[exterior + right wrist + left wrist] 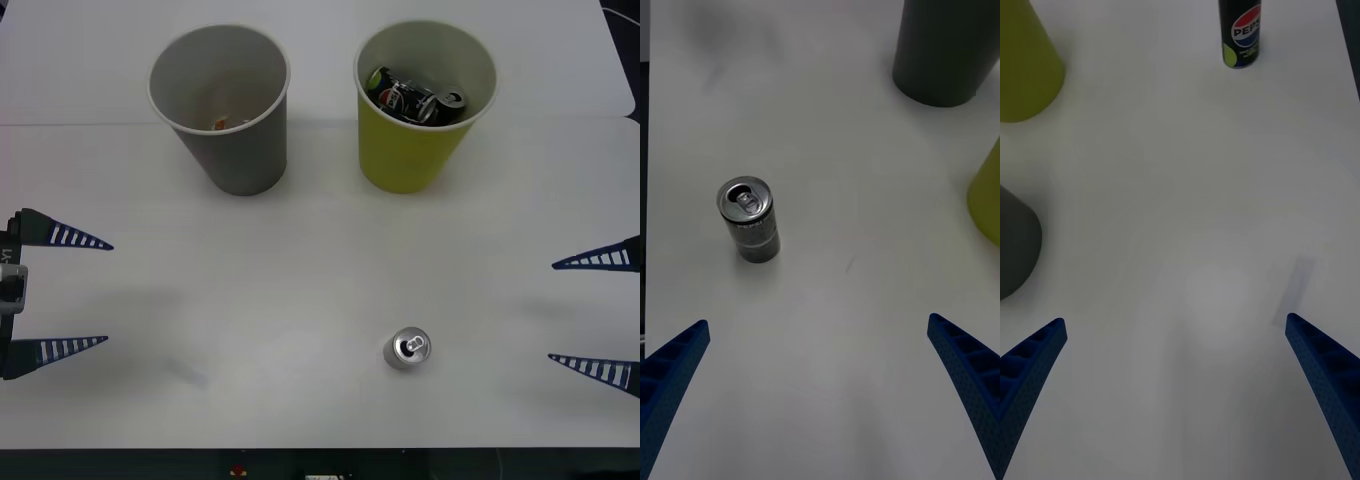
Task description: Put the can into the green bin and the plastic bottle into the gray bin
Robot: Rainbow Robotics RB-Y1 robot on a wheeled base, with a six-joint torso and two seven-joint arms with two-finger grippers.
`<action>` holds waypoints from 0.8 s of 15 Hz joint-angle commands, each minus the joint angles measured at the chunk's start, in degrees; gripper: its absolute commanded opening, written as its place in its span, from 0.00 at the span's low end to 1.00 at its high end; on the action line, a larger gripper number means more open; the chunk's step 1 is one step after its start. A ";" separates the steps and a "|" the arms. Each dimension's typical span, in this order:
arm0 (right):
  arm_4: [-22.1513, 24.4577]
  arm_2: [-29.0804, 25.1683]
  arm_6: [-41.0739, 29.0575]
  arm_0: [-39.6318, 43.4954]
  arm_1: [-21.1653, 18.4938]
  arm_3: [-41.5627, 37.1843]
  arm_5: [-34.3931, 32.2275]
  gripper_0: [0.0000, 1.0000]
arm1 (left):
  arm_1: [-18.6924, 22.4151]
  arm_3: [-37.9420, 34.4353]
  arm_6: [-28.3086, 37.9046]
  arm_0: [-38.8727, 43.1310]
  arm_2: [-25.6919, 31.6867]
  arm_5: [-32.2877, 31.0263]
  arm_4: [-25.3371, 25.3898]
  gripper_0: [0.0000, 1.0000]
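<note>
The can (407,349) stands upright on the white table, a small can with a shiny top and pull tab; its dark side shows in the right wrist view (749,220) and the left wrist view (1240,34). Behind it, the green bin (420,105) (988,196) (1021,67) holds several dark crushed cans (415,98). Left of that is the gray bin (222,105) (946,52) (1013,241), with a small orange bit at its bottom. The plastic bottle is out of view. My right gripper (552,311) (818,321) is open, right of the can. My left gripper (108,293) (1175,320) is open at the left edge.
The white table (300,260) runs bare between the two grippers and in front of both bins. Its dark front edge lies just below the can, and a seam crosses it behind the bins.
</note>
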 commanded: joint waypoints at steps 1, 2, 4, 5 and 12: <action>-2.68 1.31 5.70 2.06 0.07 1.32 1.14 1.00 | 0.00 0.00 0.00 0.00 0.00 0.00 0.00 1.00; -4.43 2.72 8.69 2.23 -0.01 2.73 1.31 1.00 | 0.00 0.00 0.00 0.00 0.00 0.00 0.00 1.00; -8.21 5.53 14.14 2.32 -0.01 5.54 1.31 1.00 | 0.00 0.00 0.00 0.00 0.00 0.00 0.00 1.00; -10.67 7.55 17.74 2.32 -0.01 7.39 1.31 1.00 | 0.00 0.00 0.00 0.00 0.00 0.00 0.00 1.00; -27.46 20.38 34.44 2.32 0.07 16.18 2.81 1.00 | 0.00 0.00 0.00 0.00 0.00 0.00 0.00 1.00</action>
